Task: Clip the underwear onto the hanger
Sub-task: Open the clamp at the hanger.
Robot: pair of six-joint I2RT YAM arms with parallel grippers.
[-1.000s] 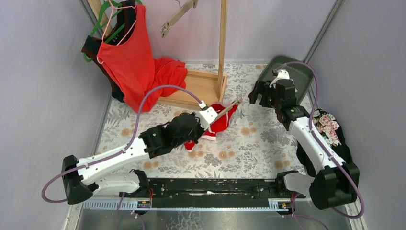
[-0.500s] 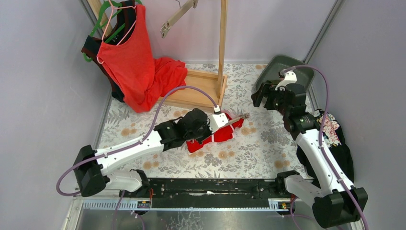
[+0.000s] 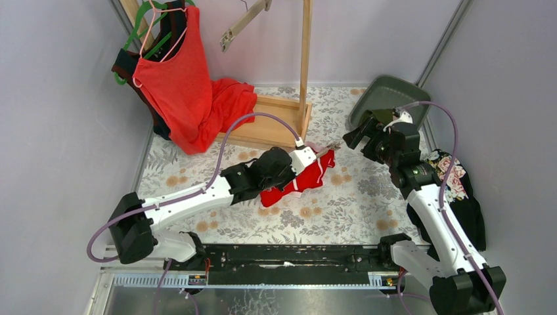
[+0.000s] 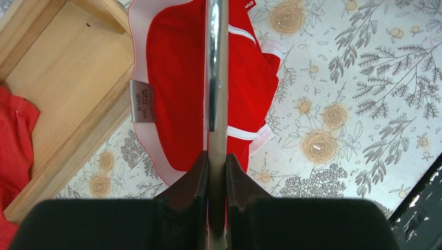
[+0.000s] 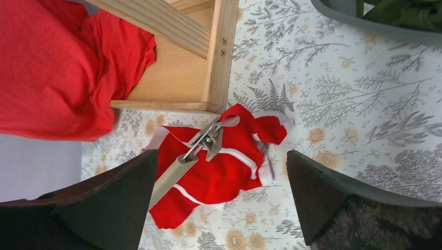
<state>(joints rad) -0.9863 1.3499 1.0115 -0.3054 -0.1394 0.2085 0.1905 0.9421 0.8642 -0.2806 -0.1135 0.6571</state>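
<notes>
Lavender walls close in a floral-patterned surface (image 3: 355, 197), with a wooden rack base (image 3: 269, 121) at the back and a big red tank top (image 3: 177, 79) hung in the far left corner.

A pair of bright red briefs with a pale waistband (image 3: 295, 187) hangs crumpled above the middle of the surface, just in front of the rack base. The left fingers (image 4: 193, 177) are clamped shut on a pale wooden clip hanger (image 5: 174, 177) and hold it over the briefs. The right fingers (image 5: 109, 203) stand wide apart, gripping nothing, near a dark grey tray (image 3: 394, 92) at the back right.

I judge the briefs soft, light and limp. They would bunch or slip if pinched mid-panel, so the waistband, the firmest edge, looks the best place to take hold. The hanger is stiff and light, and its metal clip (image 5: 208, 138) probably has to be squeezed open.

From the left wrist the hanger is seen edge-on. A grey label (image 4: 142, 100) and the waistband's curve are plain, but the clip's mouth is not. The right wrist sees the hanger from the side, the clip lying over the red cloth. I cannot tell whether it bites. That view also catches dark olive green cloth (image 5: 401, 13) in the tray, barely visible from above.
</notes>
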